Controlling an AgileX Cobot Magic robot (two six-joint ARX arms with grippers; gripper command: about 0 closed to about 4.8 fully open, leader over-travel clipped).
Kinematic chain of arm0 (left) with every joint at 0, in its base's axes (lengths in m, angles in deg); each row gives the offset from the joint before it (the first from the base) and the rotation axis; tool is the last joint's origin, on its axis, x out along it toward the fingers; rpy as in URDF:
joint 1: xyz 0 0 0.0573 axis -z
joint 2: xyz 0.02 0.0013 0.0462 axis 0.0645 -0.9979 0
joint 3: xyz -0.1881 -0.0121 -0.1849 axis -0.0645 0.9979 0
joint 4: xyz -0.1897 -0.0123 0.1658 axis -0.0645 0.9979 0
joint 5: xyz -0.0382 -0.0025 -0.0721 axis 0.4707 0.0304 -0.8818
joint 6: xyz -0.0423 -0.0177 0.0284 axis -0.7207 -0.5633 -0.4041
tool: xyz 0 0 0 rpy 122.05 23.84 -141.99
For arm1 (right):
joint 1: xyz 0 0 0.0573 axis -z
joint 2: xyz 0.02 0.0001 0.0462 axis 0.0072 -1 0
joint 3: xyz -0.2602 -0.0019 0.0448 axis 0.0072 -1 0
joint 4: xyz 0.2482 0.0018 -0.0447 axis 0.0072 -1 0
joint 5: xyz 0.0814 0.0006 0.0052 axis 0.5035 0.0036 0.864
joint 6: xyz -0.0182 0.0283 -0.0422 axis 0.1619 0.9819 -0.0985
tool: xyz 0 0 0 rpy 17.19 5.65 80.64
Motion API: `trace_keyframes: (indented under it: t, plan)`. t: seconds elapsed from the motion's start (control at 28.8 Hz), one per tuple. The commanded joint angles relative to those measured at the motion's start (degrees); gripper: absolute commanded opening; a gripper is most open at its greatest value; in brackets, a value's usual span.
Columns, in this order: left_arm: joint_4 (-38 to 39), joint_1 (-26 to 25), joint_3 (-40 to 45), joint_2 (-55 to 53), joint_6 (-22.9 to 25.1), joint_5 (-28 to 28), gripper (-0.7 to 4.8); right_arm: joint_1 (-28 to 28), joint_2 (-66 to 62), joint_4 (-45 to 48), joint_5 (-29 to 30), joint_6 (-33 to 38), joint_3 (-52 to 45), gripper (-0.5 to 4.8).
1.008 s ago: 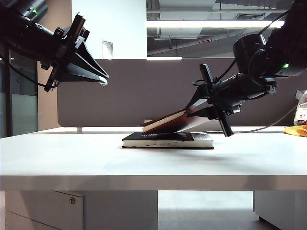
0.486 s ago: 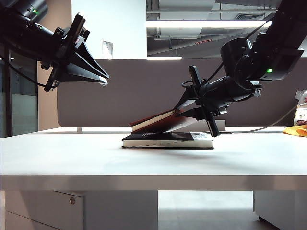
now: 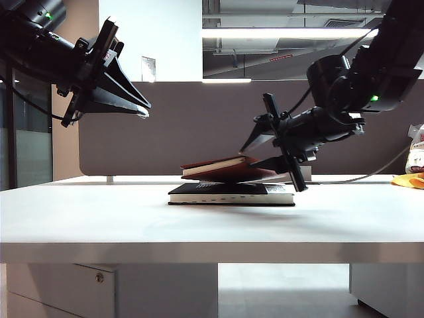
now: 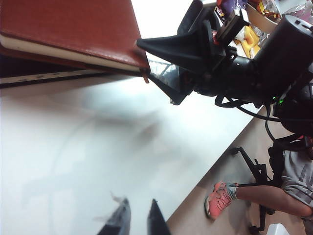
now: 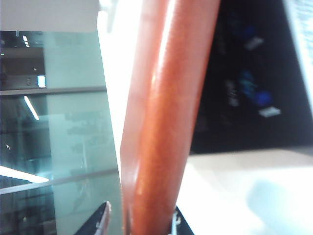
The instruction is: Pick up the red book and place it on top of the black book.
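left gripper (image 3: 142,108): hangs in the upper left of the exterior frame, well above the table. Matte black, wedge-shaped fingers tapering to points. In the left wrist view the tips (image 4: 137,220) sit nearly together with just a thin slit between, and nothing's in there.

table (image 3: 99,218): smooth, flat white top with a thick front edge, kinda glossy under the lights.

black book (image 3: 232,194): lies flat at centre frame on the table. Black cover, white page edges, a row of small light marks on the cover. Too tiny to read, sorry.

red book (image 3: 222,169): centre frame, on top of the black one, its right end tilted up a bit. Thin maroon hardcover with a grainy leather-like texture in the left wrist view (image 4: 73,29), cream page block, rounded shiny spine in the right wrist view (image 5: 161,127). No title I can make out.

right gripper (image 3: 268,152): right of centre, same black wedge fingers, spread apart above and below the red book's right end. Can't tell whether they press on it.
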Motion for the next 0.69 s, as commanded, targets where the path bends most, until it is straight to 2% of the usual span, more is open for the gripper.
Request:
trace_keyframes:
  t: [0.03,0.49,0.56,0.59,0.69]
  plan:
    - [-0.2,0.0,-0.3,0.2,0.0,-0.4,0.52,1.2,0.6,0.1,2.4,-0.2,0.4,1.58]
    - [-0.4,0.0,-0.3,0.2,-0.5,-0.4,0.52,2.4,0.6,-4.7,8.5,-0.4,2.1,1.44]
    - [-0.4,0.0,-0.3,0.2,-0.7,-0.4,0.52,3.0,0.6,-4.9,9.0,-0.4,2.1,1.00]
    - [-0.3,0.0,-0.3,0.2,-0.7,-0.4,0.52,3.0,0.6,-3.9,9.5,-0.4,2.1,0.53]
    - [-0.3,0.0,-0.3,0.2,-0.9,-0.5,0.53,2.9,0.6,-3.1,9.0,-0.4,2.1,0.51]
